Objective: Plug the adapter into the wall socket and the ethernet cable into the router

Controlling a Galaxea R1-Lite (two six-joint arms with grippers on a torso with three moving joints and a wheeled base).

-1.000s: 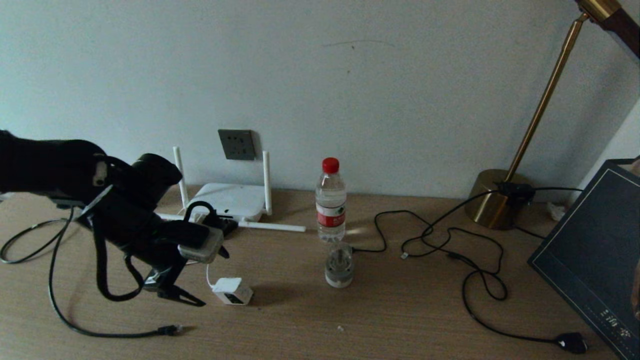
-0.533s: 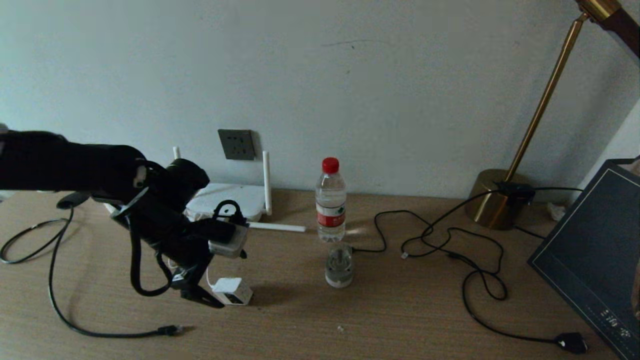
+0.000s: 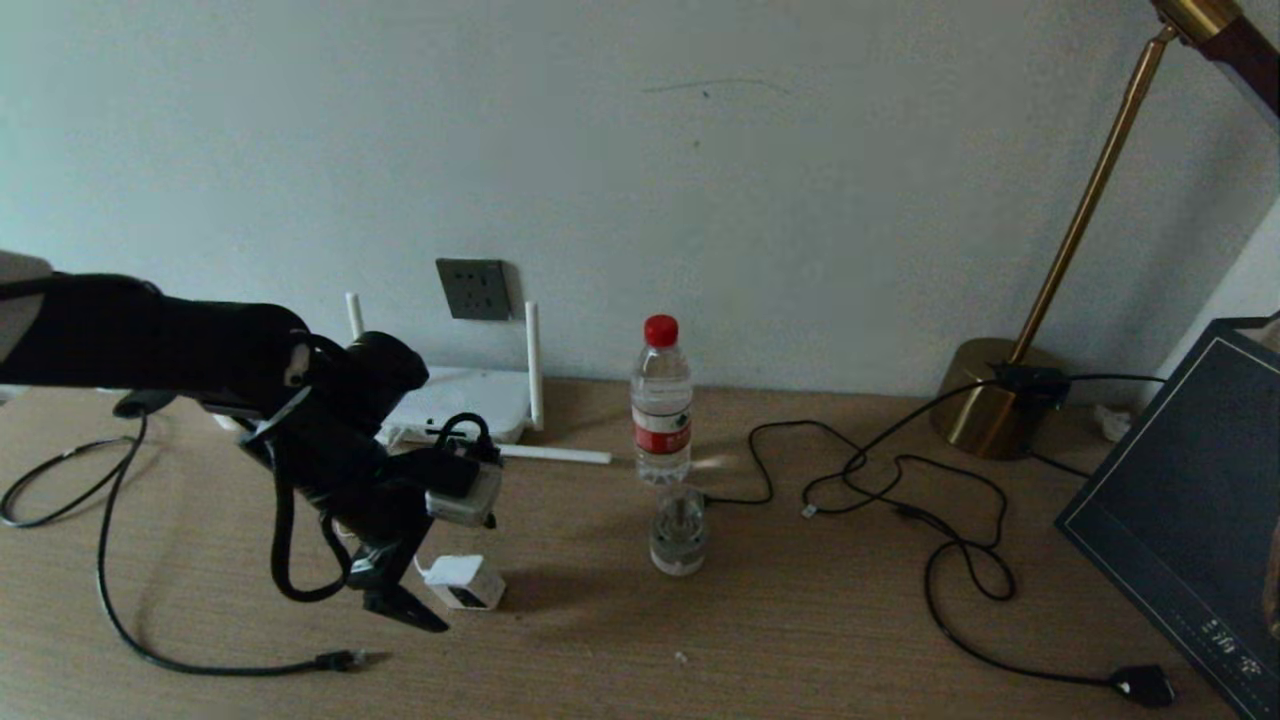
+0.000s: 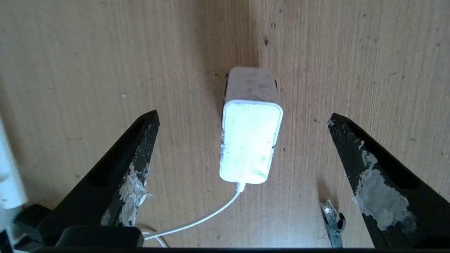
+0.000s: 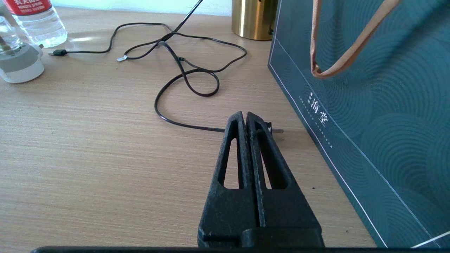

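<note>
The white adapter (image 3: 463, 583) lies on the wooden table with its thin white cord trailing back toward the router (image 3: 462, 400). My left gripper (image 3: 400, 600) hangs open just above and to the left of it. In the left wrist view the adapter (image 4: 251, 144) sits between the spread fingers of the left gripper (image 4: 243, 113), touched by neither. The dark grey wall socket (image 3: 473, 289) is on the wall behind the router. The black ethernet cable (image 3: 120, 610) loops over the table's left side, its plug (image 3: 340, 660) loose near the front. My right gripper (image 5: 245, 114) rests shut and empty.
A water bottle (image 3: 661, 400) and a small glass jar (image 3: 679, 530) stand right of the adapter. A brass lamp base (image 3: 985, 400), its tangled black cord (image 3: 900, 480) with plug (image 3: 1145, 685), and a dark paper bag (image 3: 1190, 520) fill the right side.
My left arm has swung to the right and come down over the adapter, and its fingers have spread a little wider. The right arm has stayed still.
</note>
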